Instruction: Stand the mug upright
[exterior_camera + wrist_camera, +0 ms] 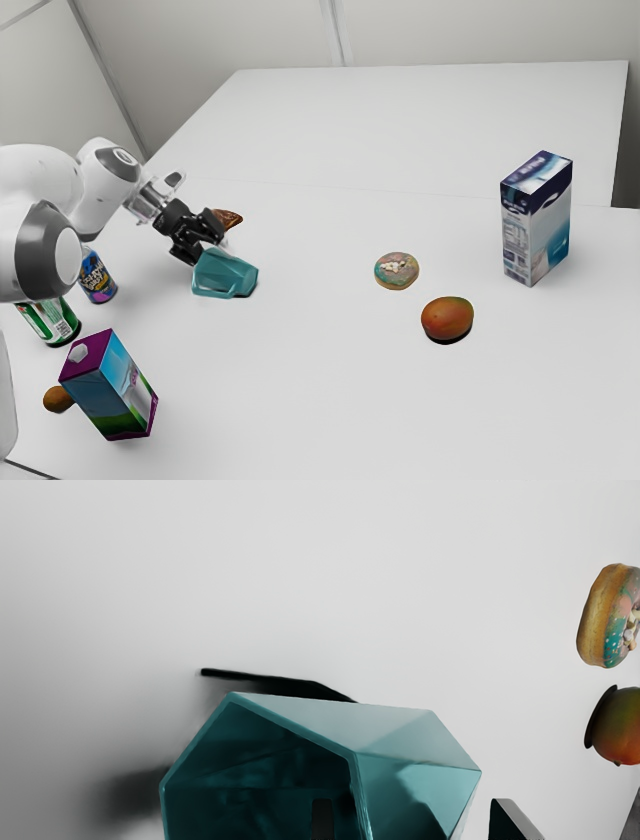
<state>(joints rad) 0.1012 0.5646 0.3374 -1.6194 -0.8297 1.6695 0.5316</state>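
Our hand (205,247) stands, fingers apart, at the mug (225,273), which we find on its side on the worktop (300,390), mouth facing us.

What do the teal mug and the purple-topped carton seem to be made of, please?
Teal mug: probably glazed ceramic or plastic, glossy, judging by its sheen and crisp facets. Purple-topped carton: likely coated paperboard, given its printed, flat, creased sides.

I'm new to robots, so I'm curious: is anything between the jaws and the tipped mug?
Nothing visible: the open jaws are at the mug, one at its mouth, the other outside its wall. The donut and mango lie farther off, toward the exterior view's right.
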